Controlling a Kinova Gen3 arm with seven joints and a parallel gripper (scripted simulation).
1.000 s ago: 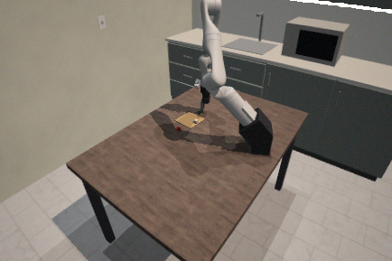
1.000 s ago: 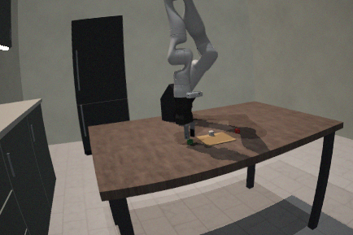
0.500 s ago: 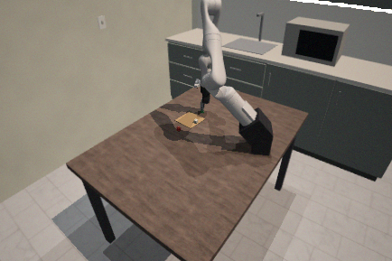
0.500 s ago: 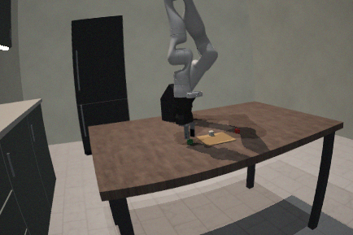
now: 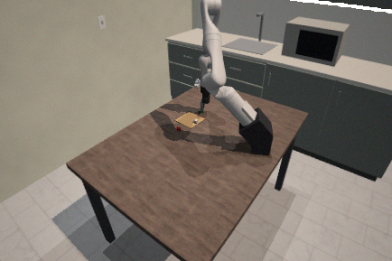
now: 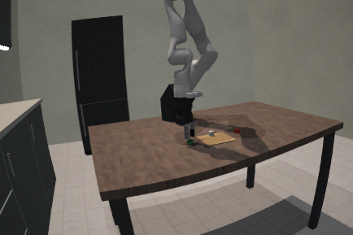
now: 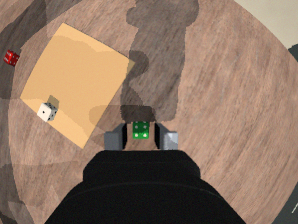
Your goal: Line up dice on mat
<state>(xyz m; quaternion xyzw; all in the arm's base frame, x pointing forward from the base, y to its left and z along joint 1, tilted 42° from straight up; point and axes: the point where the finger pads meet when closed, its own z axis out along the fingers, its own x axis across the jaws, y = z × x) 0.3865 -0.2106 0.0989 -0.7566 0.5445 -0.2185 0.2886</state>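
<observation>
- A white jointed robot arm [image 5: 212,57] bends down from its black wedge-shaped base [image 5: 266,144] over a dark brown wooden table [image 5: 190,192] in a kitchen with grey-green cabinets.
- The arm's black two-finger gripper [image 7: 141,139] points straight down at the table, just off the edge of a thin tan square mat [image 7: 73,90] that lies flat on the wood.
- In the wrist view, a small green die [image 7: 140,129] sits on the bare table between the two grey fingertips, one on either side of it; its top face shows four pale pips.
- The fingers stand moderately apart, wider than the green die, and nothing is clamped between them. Whether the pads touch the die's sides cannot be told.
- The exterior view shows the green die [image 6: 189,141] resting on the table below the gripper [image 6: 189,132], beside the mat's [image 6: 217,138] near corner.
- A small white die [image 7: 45,111] stands on the mat, close to one of its edges; its top face shows a single pip.
- A small red die [image 7: 11,58] lies on the bare table beyond the mat, well apart from the gripper, at the edge of the wrist view.
- From above, the red die [image 5: 179,128] lies near the mat's [image 5: 187,117] corner on the side facing away from the arm's base, with the white die [image 5: 195,121] on the mat.
- The arm's overlapping shadows spread across the table around the mat.
</observation>
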